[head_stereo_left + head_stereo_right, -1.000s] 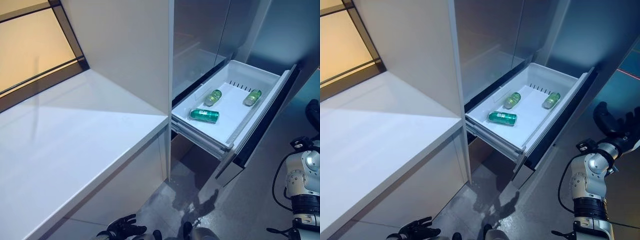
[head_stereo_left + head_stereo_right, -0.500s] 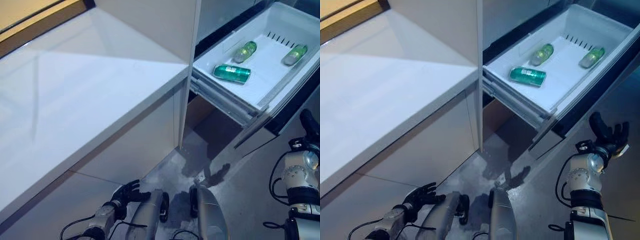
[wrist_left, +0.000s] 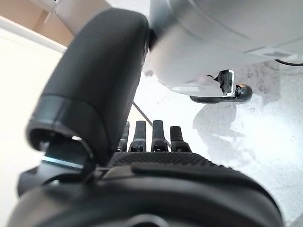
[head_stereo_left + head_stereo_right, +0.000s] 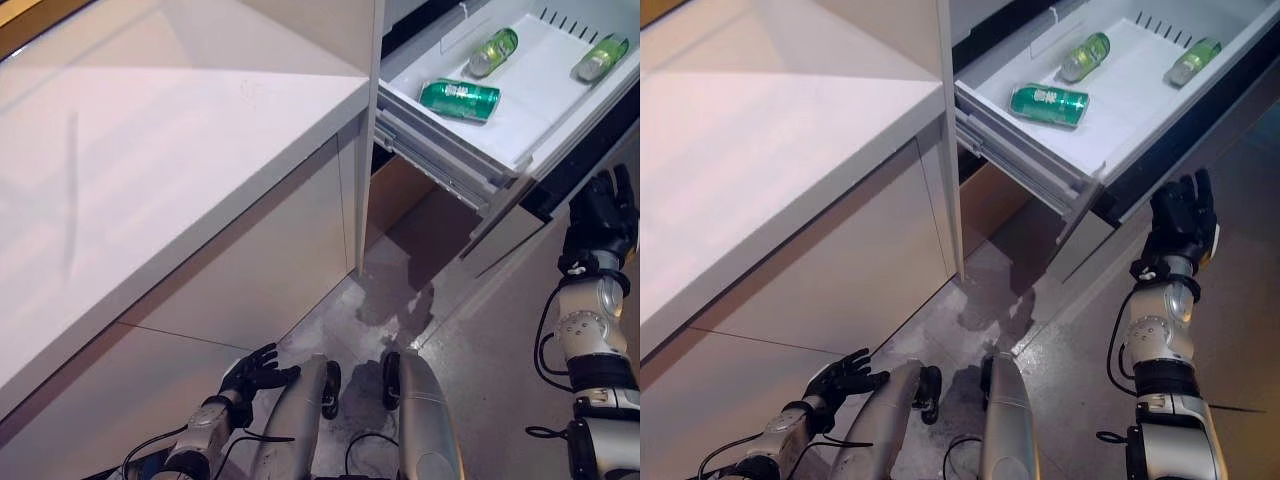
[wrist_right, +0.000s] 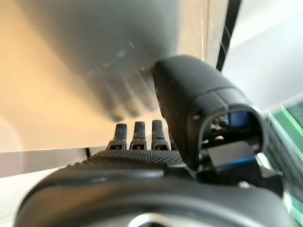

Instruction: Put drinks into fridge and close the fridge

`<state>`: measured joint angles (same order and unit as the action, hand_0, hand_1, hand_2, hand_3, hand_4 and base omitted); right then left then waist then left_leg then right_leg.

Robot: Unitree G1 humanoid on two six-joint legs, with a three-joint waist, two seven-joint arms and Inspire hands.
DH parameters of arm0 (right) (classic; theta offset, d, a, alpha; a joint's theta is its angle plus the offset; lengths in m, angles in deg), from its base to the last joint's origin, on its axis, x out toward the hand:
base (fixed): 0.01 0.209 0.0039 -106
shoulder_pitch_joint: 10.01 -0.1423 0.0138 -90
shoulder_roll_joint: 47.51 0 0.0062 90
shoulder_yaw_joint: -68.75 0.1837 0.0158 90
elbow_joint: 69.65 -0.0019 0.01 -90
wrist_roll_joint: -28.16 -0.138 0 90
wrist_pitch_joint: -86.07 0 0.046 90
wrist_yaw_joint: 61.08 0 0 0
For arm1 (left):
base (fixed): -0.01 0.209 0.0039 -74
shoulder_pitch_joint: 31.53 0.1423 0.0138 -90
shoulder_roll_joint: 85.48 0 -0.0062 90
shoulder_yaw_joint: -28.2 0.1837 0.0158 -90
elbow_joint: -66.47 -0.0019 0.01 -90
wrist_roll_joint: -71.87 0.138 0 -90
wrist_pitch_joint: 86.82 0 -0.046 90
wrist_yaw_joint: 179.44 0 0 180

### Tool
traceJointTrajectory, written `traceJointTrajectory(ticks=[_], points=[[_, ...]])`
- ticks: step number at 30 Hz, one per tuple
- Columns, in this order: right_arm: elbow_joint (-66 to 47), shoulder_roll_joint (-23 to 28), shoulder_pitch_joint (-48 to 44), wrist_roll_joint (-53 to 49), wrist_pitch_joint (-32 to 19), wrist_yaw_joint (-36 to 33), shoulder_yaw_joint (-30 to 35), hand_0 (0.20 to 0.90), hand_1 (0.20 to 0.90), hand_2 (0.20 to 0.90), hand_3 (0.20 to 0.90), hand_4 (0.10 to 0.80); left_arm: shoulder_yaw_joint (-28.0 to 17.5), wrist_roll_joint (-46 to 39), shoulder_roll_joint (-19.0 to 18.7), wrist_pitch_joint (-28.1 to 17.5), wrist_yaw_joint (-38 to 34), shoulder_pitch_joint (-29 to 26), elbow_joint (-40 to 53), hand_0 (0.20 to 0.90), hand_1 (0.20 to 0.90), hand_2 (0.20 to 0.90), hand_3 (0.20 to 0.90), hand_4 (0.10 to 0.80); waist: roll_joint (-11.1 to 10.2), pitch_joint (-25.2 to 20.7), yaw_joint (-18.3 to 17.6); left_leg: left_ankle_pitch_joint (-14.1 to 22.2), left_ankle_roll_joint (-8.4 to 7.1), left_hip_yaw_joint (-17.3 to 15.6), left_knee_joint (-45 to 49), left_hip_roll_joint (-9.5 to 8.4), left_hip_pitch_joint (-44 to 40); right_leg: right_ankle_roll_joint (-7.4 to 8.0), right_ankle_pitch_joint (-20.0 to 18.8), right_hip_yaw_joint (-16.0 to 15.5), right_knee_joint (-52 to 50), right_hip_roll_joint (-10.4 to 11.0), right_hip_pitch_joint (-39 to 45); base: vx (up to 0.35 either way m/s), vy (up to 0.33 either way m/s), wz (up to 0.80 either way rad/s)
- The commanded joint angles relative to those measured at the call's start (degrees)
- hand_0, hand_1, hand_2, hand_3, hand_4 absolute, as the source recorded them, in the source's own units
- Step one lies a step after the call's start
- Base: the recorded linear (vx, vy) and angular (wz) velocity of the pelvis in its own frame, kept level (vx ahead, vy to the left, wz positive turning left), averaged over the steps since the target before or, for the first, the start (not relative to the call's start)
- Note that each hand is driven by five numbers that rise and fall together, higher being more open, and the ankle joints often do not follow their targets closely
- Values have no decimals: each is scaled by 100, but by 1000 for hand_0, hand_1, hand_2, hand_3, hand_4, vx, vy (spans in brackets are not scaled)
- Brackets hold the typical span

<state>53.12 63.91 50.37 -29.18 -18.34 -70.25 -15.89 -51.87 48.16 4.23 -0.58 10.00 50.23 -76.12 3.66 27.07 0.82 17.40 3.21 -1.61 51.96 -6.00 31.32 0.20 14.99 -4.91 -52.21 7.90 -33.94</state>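
The fridge's white drawer (image 4: 545, 95) stands pulled out at the upper right. Green drinks lie in it: a green can (image 4: 460, 100) on its side near the front, and others (image 4: 493, 50) (image 4: 600, 57) farther back. My right hand (image 4: 605, 212) is raised, open with straight fingers, just below and in front of the drawer's dark front panel (image 4: 1140, 185); I cannot tell if it touches. In the right wrist view its fingers (image 5: 135, 135) point at that panel. My left hand (image 4: 255, 372) hangs low near the floor, open and empty.
A long white counter (image 4: 150, 150) runs along the left, with pale cabinet fronts (image 4: 250, 270) under it. A white upright panel (image 4: 372, 130) separates it from the fridge. Grey floor (image 4: 480, 330) lies below the drawer.
The camera has tilted down, so the whole scene shifted up. My right hand has come down toward the drawer's front panel. The drinks lie as before.
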Motion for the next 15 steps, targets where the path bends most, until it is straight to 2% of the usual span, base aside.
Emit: traceJointTrajectory(ticks=[1,2,3,4,11,12,13,15], points=[[-760,554,-1387,728,-367,810,-452,900,900,900,900,800,333,263,-308,58,-195,802,-60,900,900,900,900,800,-209,-242,475,474,371,59,-232,-98,-467,-376,450,-196,-126,-119,471,-68,32,1],[-734,591,-1506,705,-350,874,-544,900,900,900,900,800,370,269,-308,39,-183,804,-36,900,900,900,900,800,-208,-229,512,271,380,35,-346,-92,-429,-421,278,-271,-19,-75,458,118,22,1],[-698,627,-1667,702,-288,996,-693,900,900,900,900,800,422,270,-309,7,-183,825,-16,900,900,900,900,800,-204,-244,577,424,350,114,-354,-123,-517,-362,454,-243,-77,-79,551,-39,36,4],[-644,649,-1812,726,-271,1050,-805,900,900,900,900,800,454,265,-313,2,-184,810,-12,900,900,900,900,800,-204,-245,619,186,353,99,-519,-120,-494,-407,260,-331,70,-33,559,56,25,8],[-284,722,-2697,1190,-237,960,-1443,900,900,900,900,800,537,272,-425,6,-199,822,-2,900,900,900,900,800,-143,-246,928,-56,290,336,-889,-206,-648,-368,211,-517,217,103,792,29,8,20],[-223,718,-2789,1294,-190,952,-1521,900,900,900,900,800,529,300,-448,20,-192,831,-12,900,900,900,900,800,-141,-246,971,127,272,397,-825,-233,-714,-307,396,-472,123,98,859,18,-5,27],[-22,699,-3020,1541,-154,941,-1726,900,900,900,900,800,524,323,-504,43,-189,811,-60,900,900,900,900,800,-127,-251,1059,-121,270,426,-999,-233,-700,-352,206,-589,276,156,899,30,-6,26],[141,709,-3227,1892,-79,851,-1980,900,900,900,900,800,485,375,-557,74,-171,790,-143,900,900,900,900,800,-125,-253,1132,-158,262,482,-1083,-247,-761,-350,203,-641,332,195,993,-7,4,20]])
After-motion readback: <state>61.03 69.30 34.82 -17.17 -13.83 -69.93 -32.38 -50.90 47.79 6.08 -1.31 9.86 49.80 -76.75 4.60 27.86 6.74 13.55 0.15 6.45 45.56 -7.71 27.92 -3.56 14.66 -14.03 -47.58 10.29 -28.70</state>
